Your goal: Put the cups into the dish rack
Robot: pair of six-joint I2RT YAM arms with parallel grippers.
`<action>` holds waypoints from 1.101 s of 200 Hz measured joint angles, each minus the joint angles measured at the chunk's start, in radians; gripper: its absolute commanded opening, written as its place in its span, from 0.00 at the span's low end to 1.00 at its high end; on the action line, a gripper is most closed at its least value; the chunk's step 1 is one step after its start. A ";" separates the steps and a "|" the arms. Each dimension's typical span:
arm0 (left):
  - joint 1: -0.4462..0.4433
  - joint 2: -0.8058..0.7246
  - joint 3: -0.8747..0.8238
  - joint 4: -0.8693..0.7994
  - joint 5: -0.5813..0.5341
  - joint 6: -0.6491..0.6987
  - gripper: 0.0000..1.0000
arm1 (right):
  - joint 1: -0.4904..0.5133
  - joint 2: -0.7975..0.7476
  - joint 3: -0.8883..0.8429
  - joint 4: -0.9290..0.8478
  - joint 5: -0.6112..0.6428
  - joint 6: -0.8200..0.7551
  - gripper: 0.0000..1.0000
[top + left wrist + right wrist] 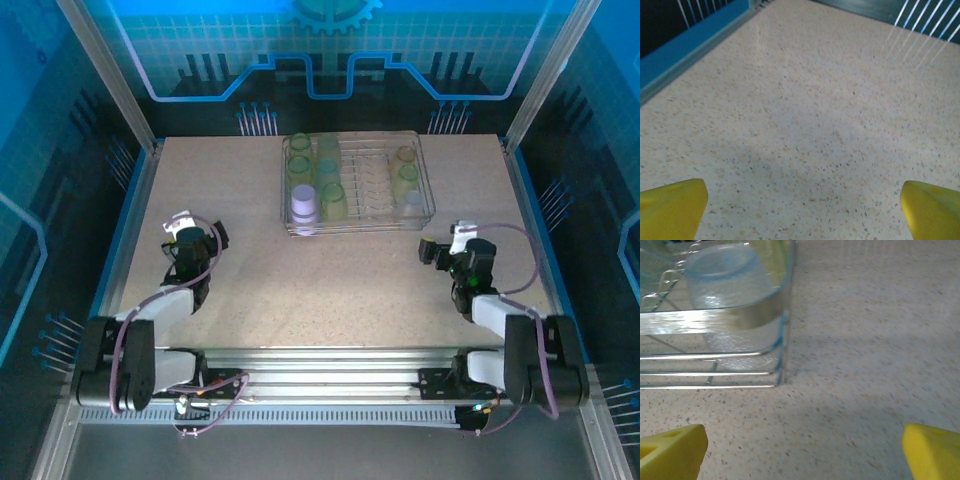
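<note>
The cups [333,200] I can make out all sit inside the rack [358,229], a group at its left end and a row at its right end, so the loading looks finished or nearly so. The pale cup [725,287] stands in the rack's near right corner, close against the rim and apparently mouth-down. The right gripper [800,450] hangs low over the table [880,340] just in front of that corner, fingers spread wide with nothing between them. The main risk, as I judge it, lies here: a forward or leftward sweep at this height would catch the rack's wire, shoving the rack or tipping the pale cup. Lifting before pulling away seems safer. The left gripper [802,205], well off from the rack's left end, is also wide and empty, and threatens nothing.
</note>
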 measured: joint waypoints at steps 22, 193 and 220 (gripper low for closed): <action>0.018 0.039 0.003 0.029 0.060 0.005 0.99 | 0.056 0.142 0.026 0.153 0.006 -0.054 1.00; 0.044 0.264 -0.010 0.352 0.416 0.178 0.99 | 0.096 0.204 0.095 0.209 0.101 -0.114 1.00; 0.031 0.264 -0.009 0.357 0.403 0.188 0.99 | 0.096 0.204 0.096 0.201 0.101 -0.113 1.00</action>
